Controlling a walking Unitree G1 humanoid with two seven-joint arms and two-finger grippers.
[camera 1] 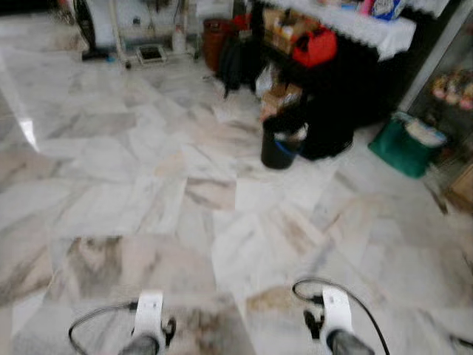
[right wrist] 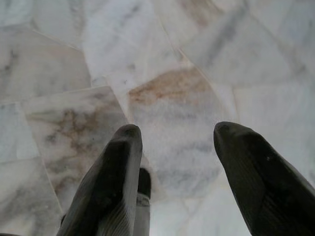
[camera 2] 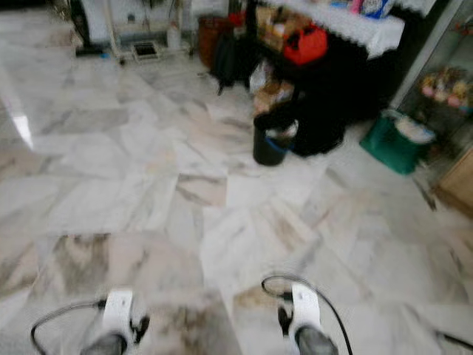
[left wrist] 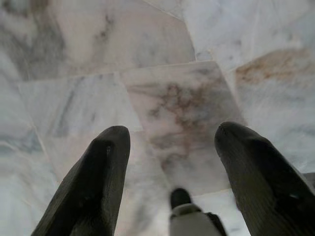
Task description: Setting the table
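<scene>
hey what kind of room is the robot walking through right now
Probably a lived-in home's open room: a marble tile floor, a table with a white lace cloth with bags stored beneath, and a black bucket on the floor.

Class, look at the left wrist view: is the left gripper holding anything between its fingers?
No: the left gripper is open, with marble floor between its fingers.

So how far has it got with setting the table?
Nothing looks done yet. The left gripper and right gripper are both open and empty, pointing down at the marble floor. A black bucket stands ahead by a cluttered dark shelf. Fetching and laying tableware is all left to do.
</scene>
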